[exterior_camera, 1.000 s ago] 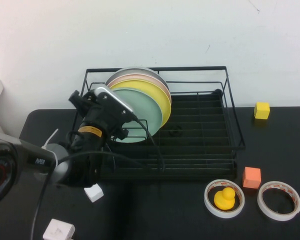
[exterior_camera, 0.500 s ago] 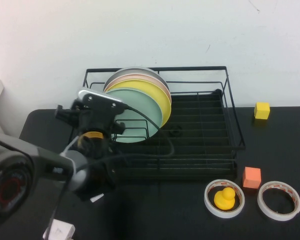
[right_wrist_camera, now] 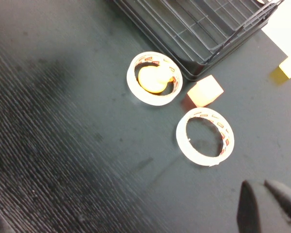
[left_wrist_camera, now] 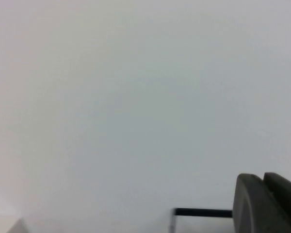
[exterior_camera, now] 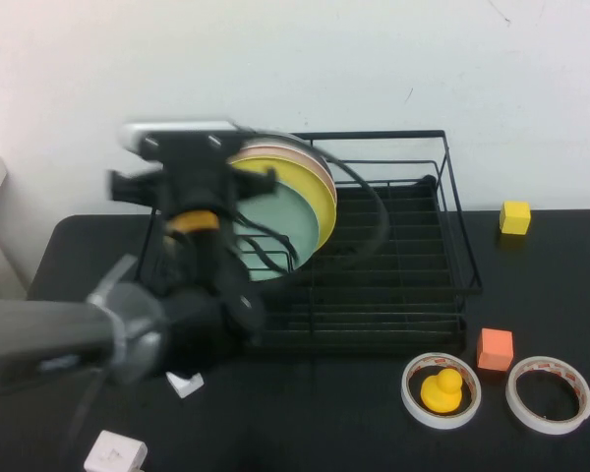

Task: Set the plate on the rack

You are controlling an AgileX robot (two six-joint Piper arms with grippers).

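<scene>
Nearest the camera, high view: small white block (exterior_camera: pixel 115 452) at front-left edge of black table (exterior_camera: pixel 315 423); a second white piece (exterior_camera: pixel 185 382) lies just behind it, partly under the left arm (exterior_camera: pixel 128 329). Front right: tape ring (exterior_camera: pixel 442 390) w/ yellow duck (exterior_camera: pixel 442 389) sitting inside it; second, empty tape ring (exterior_camera: pixel 550 394) just beside, to the right; orange cube (exterior_camera: pixel 495 349) between the two rings, slightly farther back, near the rack's front-right corner. Right pincer (right_wrist_camera: pixel 271 206) seen only in right wrist view, hovering above table near the empty ring; fingers closed together, holding nothing.

Mid-field: left arm rises over table's left side, blurred, its wrist camera housing (exterior_camera: pixel 182 139) overlapping the left end of the rack (exterior_camera: pixel 393 285). Left pincer (left_wrist_camera: pixel 269 204) shows in left wrist view only as dark fingertips pressed together against the pale wall, closed, nothing between them.

Rack interior: mint-green plate (exterior_camera: pixel 285 231) stands on edge at the rack's left end, frontmost of a stack; yellow plate (exterior_camera: pixel 315 192) directly behind it, then pink plate (exterior_camera: pixel 297 154) and grey plate (exterior_camera: pixel 310 146), all upright & leaning together. Rack's right half holds no plates.

Far right, near wall: yellow cube (exterior_camera: pixel 515 217) on table, well apart from rack.
</scene>
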